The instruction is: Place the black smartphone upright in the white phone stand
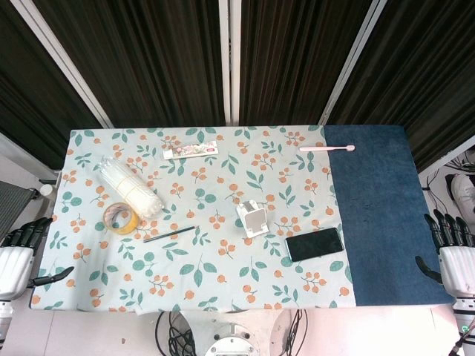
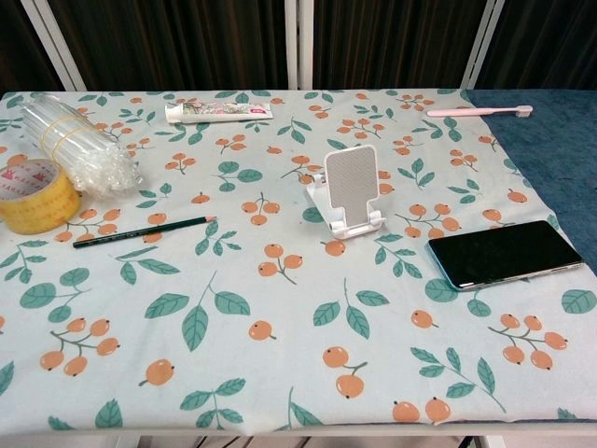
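1. One table [image 1: 386, 208], its floral cloth [image 1: 208, 215] covering all but a bare blue strip on the right.
2. Two hands wait off the near corners: the left hand [image 1: 18, 256] and the right hand [image 1: 451, 248], both holding nothing, fingers apart and extended.
3. One black smartphone [image 2: 505, 253] lies flat, screen up, near the cloth's right edge, at about 9 o'clock from the right hand, the nearer hand by far. Its long axis runs roughly 8 to 2 o'clock in the head view.
4. One white phone stand [image 2: 350, 191] sits upright, near the phone at its 10 o'clock.
5. One each: bundle of clear tubes [image 1: 130, 185], tape roll [image 1: 121, 217], toothpaste tube [image 1: 191, 150], pink toothbrush [image 1: 326, 148], pencil [image 1: 169, 234].
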